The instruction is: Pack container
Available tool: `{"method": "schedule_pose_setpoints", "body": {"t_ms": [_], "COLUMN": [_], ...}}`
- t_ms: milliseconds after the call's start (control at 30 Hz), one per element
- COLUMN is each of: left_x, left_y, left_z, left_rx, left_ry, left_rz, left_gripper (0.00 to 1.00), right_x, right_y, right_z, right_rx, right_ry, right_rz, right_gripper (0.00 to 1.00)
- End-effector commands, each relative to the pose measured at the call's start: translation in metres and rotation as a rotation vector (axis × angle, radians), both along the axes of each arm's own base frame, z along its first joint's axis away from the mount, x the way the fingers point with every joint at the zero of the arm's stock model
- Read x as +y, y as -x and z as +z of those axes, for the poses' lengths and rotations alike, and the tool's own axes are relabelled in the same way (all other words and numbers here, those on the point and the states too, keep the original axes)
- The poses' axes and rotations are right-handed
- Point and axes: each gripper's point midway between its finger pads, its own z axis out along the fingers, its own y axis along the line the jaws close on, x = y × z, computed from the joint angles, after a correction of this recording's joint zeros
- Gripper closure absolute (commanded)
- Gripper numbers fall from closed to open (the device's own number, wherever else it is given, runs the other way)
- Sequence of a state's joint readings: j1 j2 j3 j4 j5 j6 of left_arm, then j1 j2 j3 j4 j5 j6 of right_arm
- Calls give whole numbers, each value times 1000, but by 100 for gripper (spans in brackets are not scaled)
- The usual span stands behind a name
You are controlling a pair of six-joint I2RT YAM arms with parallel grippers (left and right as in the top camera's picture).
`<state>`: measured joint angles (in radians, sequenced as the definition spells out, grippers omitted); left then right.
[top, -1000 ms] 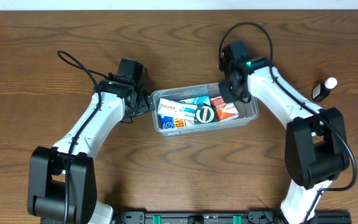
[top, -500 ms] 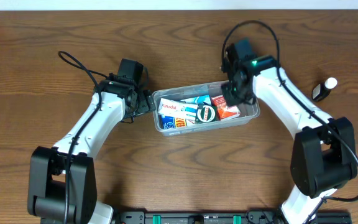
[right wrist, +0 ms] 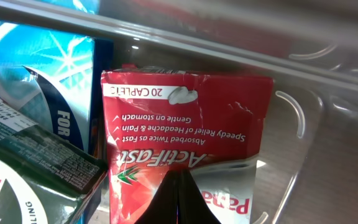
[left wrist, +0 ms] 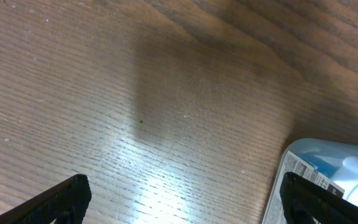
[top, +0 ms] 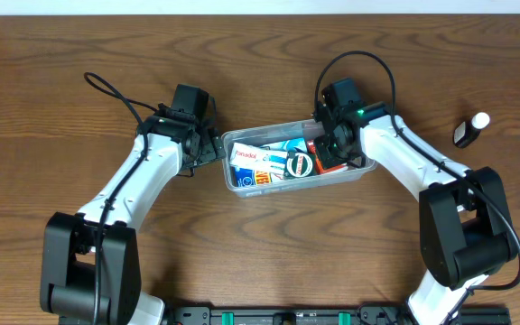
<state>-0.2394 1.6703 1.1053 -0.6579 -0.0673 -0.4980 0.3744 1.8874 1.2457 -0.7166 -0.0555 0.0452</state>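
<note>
One surface (top: 260, 262): wood, open room all round.
Container (top: 287, 188): clear tub at centre between the arms; probably light, thin-walled, slippery; hold by the rim at a short end.
Left end effector (top: 211, 149): fingers apart, just beside tub's left end.
Right end effector (top: 330, 153): fingers together, over red box (right wrist: 185, 124) inside tub's right end.
Bottle (top: 469, 129): far right, well apart, unpacked.
</note>
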Motion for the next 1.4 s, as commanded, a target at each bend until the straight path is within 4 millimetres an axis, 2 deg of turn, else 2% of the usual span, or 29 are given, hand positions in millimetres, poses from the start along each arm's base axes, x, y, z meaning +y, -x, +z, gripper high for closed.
{"method": "schedule_pose_setpoints", "body": {"t_ms": [0, 100, 167, 333, 400, 500, 600, 667, 767, 800, 833, 867, 900, 933, 967, 1067, 1200, 1333, 1367], "left_x": [3, 4, 4, 4, 4, 5, 14, 21, 30, 32, 33, 33, 33, 33, 33, 33, 33, 33, 33], "left_y": [0, -3, -4, -3, -3, -3, -5, -6, -7, -7, -7, -7, -7, -7, -7, -7, -7, -7, -7], "left_z": [1, 2, 2, 2, 2, 2, 3, 3, 4, 3, 4, 4, 4, 4, 4, 4, 4, 4, 4], "left_rx": [-10, -20, -21, -18, -16, -17, -21, -23, -23, -21, -22, -22, -22, -22, -23, -23, -22, -22, -22], "left_ry": [-23, -28, -30, -37, -41, -48, -71, -82, -87, -87, -87, -87, -87, -87, -86, -87, -87, -87, -87], "left_rz": [11, -2, -8, -29, -42, -51, -33, -14, 11, 17, 20, 21, 21, 21, 21, 21, 20, 21, 21], "left_gripper": [2, 2, 2, 2, 2, 2, 2, 2, 2, 2, 2, 2, 2, 2, 2, 2, 2, 2, 2], "right_x": [8, 12, 17, 24, 19, -5, -38, -59, -92, -107, -124, -138, -155, -169, -186, -225, -268, -300, -308], "right_y": [9, 3, -4, -23, -29, -36, -38, -36, -34, -34, -33, -32, -32, -31, -31, -26, -22, -21, -20], "right_z": [-5, 4, 18, 75, 99, 125, 152, 170, 197, 206, 214, 220, 224, 226, 227, 222, 207, 186, 179], "right_rx": [17, -9, -43, -171, -241, -341, -424, -465, -527, -550, -569, -584, -597, -603, -605, -588, -547, -498, -478], "right_ry": [-14, -39, -61, -116, -109, -24, 66, 86, 73, 72, 76, 76, 79, 85, 93, 124, 165, 193, 200], "right_rz": [10, 13, 15, 18, 5, -51, -128, -184, -298, -340, -383, -429, -480, -522, -570, -675, -779, -853, -870], "right_gripper": [99, 99, 99, 99, 99, 99, 99, 99, 94, 89, 72, 50, 37, 27, 21, 20, 20, 21, 17]}}
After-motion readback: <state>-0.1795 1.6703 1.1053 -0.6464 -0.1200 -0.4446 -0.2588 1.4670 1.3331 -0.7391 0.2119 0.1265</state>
